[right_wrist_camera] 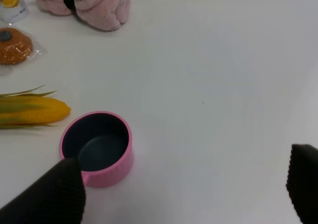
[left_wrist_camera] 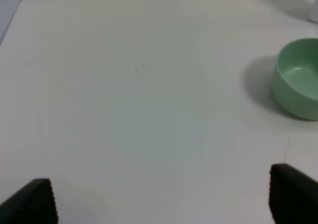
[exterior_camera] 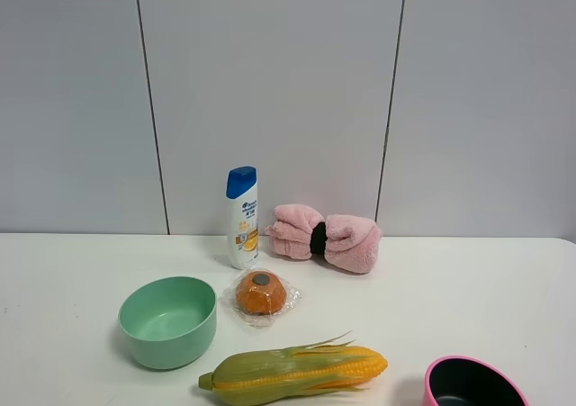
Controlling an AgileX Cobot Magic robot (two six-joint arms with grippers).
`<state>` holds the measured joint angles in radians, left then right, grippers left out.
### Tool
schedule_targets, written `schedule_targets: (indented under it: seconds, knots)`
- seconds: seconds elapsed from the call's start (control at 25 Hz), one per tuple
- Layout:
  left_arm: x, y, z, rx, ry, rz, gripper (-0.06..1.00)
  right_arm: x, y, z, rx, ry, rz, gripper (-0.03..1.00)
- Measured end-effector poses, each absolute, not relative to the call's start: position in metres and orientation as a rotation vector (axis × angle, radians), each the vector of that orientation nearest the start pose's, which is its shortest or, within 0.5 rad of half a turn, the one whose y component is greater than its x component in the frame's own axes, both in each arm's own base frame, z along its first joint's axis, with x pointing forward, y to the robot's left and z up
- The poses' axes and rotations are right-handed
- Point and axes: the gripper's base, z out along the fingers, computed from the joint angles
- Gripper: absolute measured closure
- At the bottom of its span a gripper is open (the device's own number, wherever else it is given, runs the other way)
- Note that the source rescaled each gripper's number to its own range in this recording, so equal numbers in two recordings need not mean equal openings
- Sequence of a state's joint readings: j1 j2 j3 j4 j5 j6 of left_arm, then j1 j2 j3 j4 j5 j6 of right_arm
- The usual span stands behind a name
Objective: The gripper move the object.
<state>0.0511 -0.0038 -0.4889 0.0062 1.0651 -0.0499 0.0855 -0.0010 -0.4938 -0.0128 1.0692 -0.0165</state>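
Observation:
A tall slim white shampoo bottle with a blue cap and a blue-and-orange label stands upright at the back of the white table, near the wall. Its lower part shows at the edge of the right wrist view. Neither arm shows in the exterior high view. My left gripper is open and empty over bare table, with a green bowl off to one side. My right gripper is open and empty, with a pink cup near one of its fingers.
A wrapped orange round item lies just in front of the bottle. A pink folded towel lies to the bottle's right. The green bowl sits front left, a corn cob front centre, and the pink cup front right.

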Motion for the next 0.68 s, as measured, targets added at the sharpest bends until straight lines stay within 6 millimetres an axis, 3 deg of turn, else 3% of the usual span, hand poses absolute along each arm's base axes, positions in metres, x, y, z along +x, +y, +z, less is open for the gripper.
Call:
schedule_targets:
  seconds: [0.68]
  knots:
    - [-0.0044, 0.0003, 0.2738, -0.104, 2.053, 0.008, -0.06, -0.0046, -0.0014, 0.2749, -0.102, 2.056, 0.029, 0.30]
